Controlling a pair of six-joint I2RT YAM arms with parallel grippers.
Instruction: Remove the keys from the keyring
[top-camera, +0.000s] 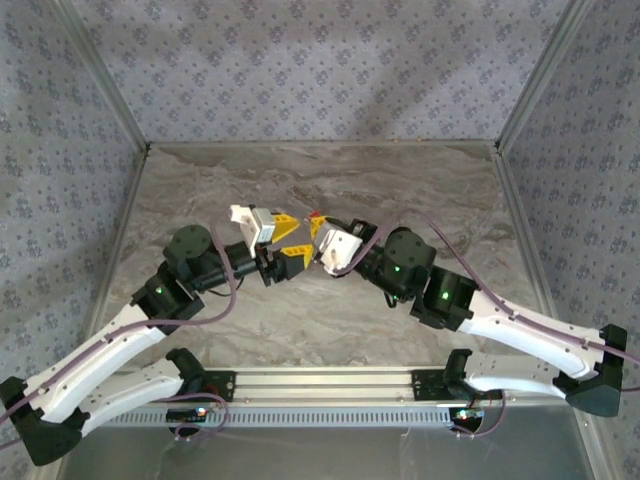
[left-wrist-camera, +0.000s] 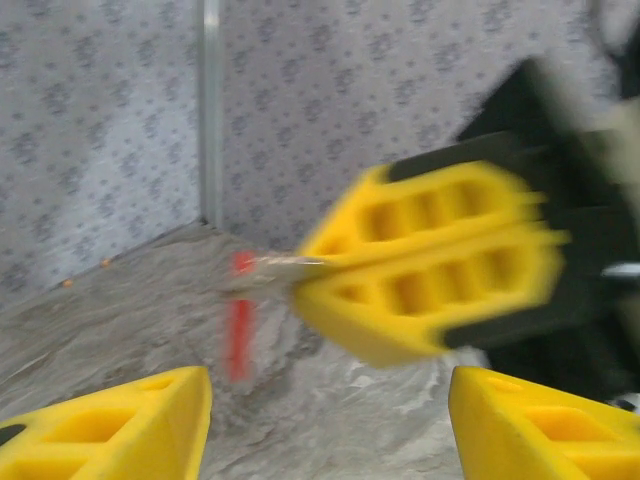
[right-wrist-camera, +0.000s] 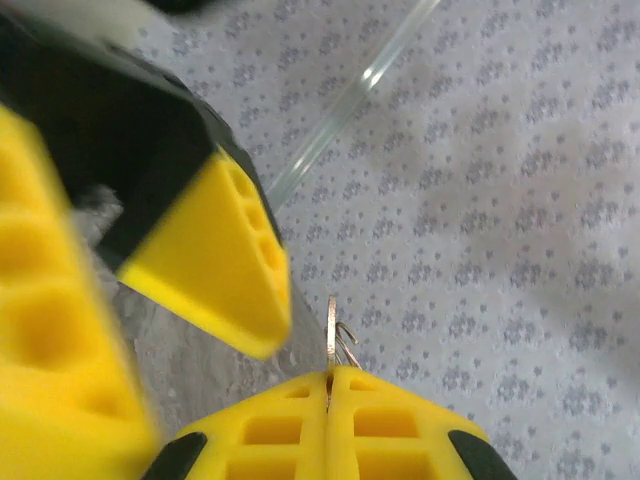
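Two yellow fingertips (left-wrist-camera: 110, 430) sit in the bottom corners of the left wrist view, wide apart: the left jaws are spread, with nothing between them but the marbled bench (left-wrist-camera: 120, 320). Just past them, at the centre of the frame, the right jaws are pressed together. Their yellow fingers (left-wrist-camera: 430, 270) are blurred and pinch the silvery metal bit of the keyring (left-wrist-camera: 240, 320). Its red tag hangs down from the metal, left of centre; it hangs well clear of the bench.

In the right wrist view the right jaws lie along the bottom edge, closed on a thin metal strip with a small wire loop standing up from the seam (right-wrist-camera: 333, 325). One finger of the left jaws (right-wrist-camera: 215, 260) is just beside it, to the upper left, against the patterned wall (right-wrist-camera: 480, 200).

From above, both arms meet at the middle of the bench, fingertips close together, with a red fleck of the keyring (top-camera: 315, 215) at the tip of the right jaws.
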